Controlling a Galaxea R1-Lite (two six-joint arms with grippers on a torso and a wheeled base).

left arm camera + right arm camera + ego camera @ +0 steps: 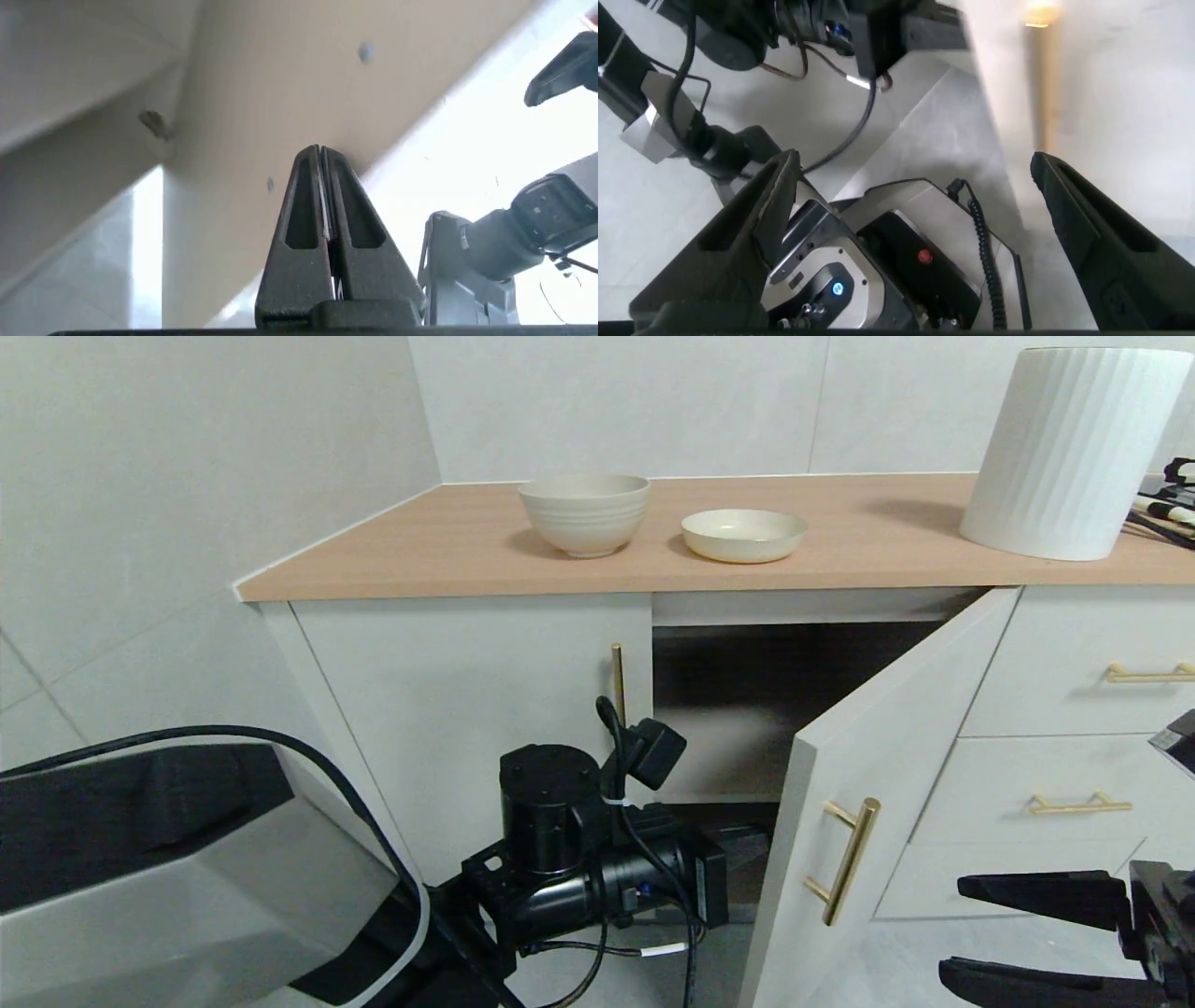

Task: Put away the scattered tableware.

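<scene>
Cabinet inside [747, 709]: dark, so its contents are hard to make out.
Left arm [597, 859]: low in front of the cabinet; from the head view its far end slips behind the edge of the open door [868, 784].
Right-edge items [1167, 509]: dark and pale sticks cut off by the frame, too little showing to name them.
Cylinder [1074, 453]: white and ribbed, standing on the counter [420, 555] with its top corner cut off.
Bowl [585, 513]: deep, pale beige with faint bands, upright on the counter above the closed left door.
Dish [744, 535]: shallow and cream, just beside the bowl on its right and not touching it.
Left gripper [320, 149]: fingers pressed together with nothing between them.
Right gripper [952, 929]: fingers spread wide and empty, low beside the open door's handle [850, 861].
</scene>
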